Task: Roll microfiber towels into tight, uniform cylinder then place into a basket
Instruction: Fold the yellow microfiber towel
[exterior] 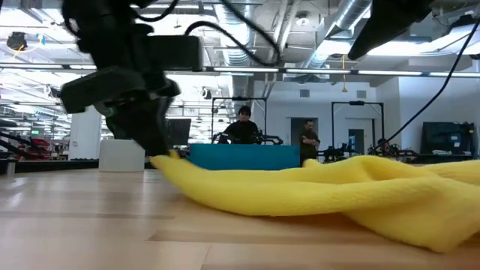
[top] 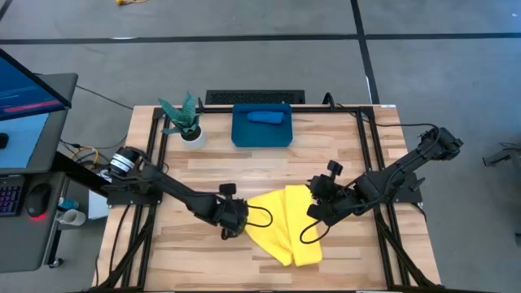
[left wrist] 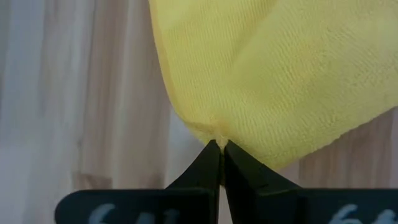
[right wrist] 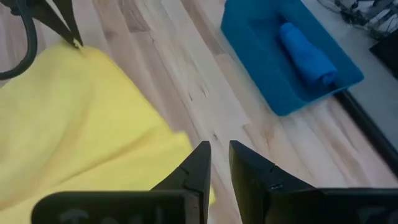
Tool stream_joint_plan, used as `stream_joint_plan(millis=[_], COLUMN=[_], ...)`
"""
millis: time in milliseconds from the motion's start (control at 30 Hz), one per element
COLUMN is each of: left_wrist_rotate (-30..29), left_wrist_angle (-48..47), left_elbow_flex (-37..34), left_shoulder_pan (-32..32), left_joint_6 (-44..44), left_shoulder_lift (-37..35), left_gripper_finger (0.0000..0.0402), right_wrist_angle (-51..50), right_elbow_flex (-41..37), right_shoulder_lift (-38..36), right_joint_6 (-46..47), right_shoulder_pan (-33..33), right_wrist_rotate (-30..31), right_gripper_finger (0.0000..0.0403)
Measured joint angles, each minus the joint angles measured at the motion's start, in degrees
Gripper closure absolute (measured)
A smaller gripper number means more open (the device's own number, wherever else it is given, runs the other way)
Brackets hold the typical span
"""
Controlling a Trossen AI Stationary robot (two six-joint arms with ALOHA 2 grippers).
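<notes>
The yellow towel (top: 285,226) lies crumpled on the table's middle, toward the near edge. My left gripper (top: 241,221) is shut on the towel's left corner; it also shows in the low view (exterior: 154,146). My right gripper (top: 314,208) hovers over the towel's far right edge with its fingers (right wrist: 219,152) a narrow gap apart and nothing between them. The blue towel (top: 266,116) lies rolled up inside the teal basket (top: 244,134) at the table's far side. My left gripper pinches the yellow towel's left corner (left wrist: 214,132) between its two fingertips. The fingers come from the table's left, slanting down. The corner (exterior: 169,159) is raised a little, and the rest of the towel lies slack on the table. One layer or several, I cannot tell.
A white pot with a green plant (top: 189,130) stands left of the basket. Bare wood (top: 203,175) lies between the towel and the basket. A monitor and keyboard (top: 20,106) stand beyond the table's left edge. People (exterior: 244,124) stand in the room behind.
</notes>
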Motion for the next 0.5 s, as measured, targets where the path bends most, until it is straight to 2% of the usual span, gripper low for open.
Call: stream_joint_plan(millis=[200,500], left_wrist_rotate=[-0.38,-3.17], left_wrist_angle=[5.32,6.98], left_elbow_flex=[-7.12,-15.61], left_shoulder_pan=[-2.38,-3.84], left_joint_6=[-5.19,-11.35], left_shoulder_lift=[-4.67,-13.95], left_gripper_finger=[0.0401,0.0401], right_wrist_angle=[3.85,11.03], right_elbow_flex=[-5.61,-11.72], right_shoulder_lift=[0.02,0.00], right_joint_6=[1.52,1.61], right_shoulder_pan=[0.00,-1.21], right_wrist_rotate=[-3.02,-5.70], right_gripper_finger=[0.0324,0.0324])
